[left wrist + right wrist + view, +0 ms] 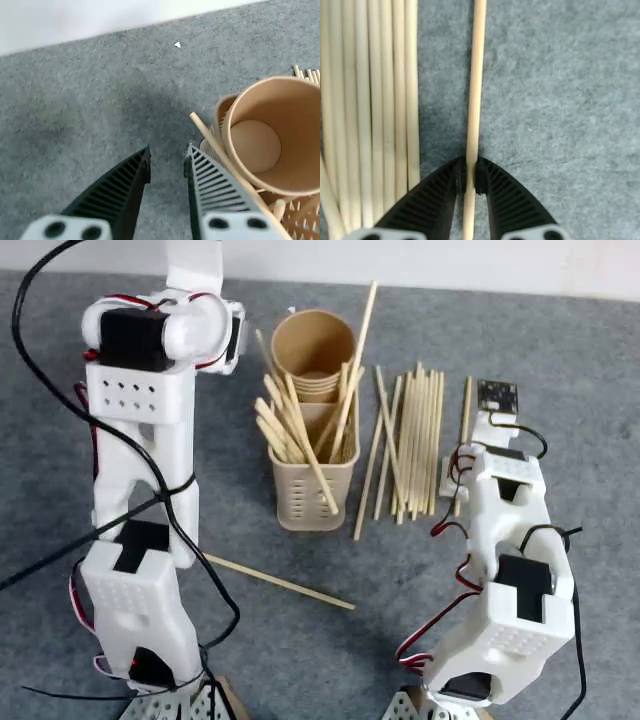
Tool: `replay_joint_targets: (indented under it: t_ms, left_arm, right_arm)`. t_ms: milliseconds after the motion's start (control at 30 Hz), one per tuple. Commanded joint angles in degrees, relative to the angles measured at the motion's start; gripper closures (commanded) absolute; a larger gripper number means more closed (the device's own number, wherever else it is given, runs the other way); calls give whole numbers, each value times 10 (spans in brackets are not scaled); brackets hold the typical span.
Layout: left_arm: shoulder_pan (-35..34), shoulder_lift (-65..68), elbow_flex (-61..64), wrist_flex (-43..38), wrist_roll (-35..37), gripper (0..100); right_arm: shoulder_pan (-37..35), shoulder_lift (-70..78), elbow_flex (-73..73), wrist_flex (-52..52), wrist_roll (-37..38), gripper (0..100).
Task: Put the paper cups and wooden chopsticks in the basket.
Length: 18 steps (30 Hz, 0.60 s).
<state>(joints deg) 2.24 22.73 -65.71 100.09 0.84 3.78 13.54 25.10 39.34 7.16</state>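
Paper cups (312, 350) nested, mouths up, seated in the far end of the basket (310, 502); bundle of wooden chopsticks (300, 435) leaning in the same basket, tips fanned up and outward; high view giving the row of loose chopsticks (412, 440) flat on the grey mat (580, 380) just beside the basket, long axes running near-to-far, plus a stray chopstick (280, 582) lying diagonally on the basket's near side, toward the arm bases; right wrist view giving the grip detail: right gripper (471, 175) with fingers pinching a single chopstick (475, 85), apart from the row and parallel to it; right arm stretched low along the mat; left arm raised and folded; left gripper (166, 156) above bare mat just beside the cups, fingers spread, nothing between them; inner cup bottom visible from the left wrist view.
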Motion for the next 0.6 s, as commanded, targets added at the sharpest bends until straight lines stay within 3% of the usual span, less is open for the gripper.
replay_joint_targets:
  t_ms: [0, 133, 400, 567]
  left_arm:
    - [1, -21, 21, 4, 5, 855]
    - [-6, -19, 115, 2, 5, 853]
    - [-9, -19, 255, -101, 4, 854]
    - [-5, -25, 236, -152, 4, 853]
  right_arm:
    - [-22, 4, 0, 6, -4, 993]
    - [-23, 4, 0, 6, -4, 993]
    - [-23, 4, 1, 6, -4, 993]
    - [-23, 4, 1, 6, -4, 993]
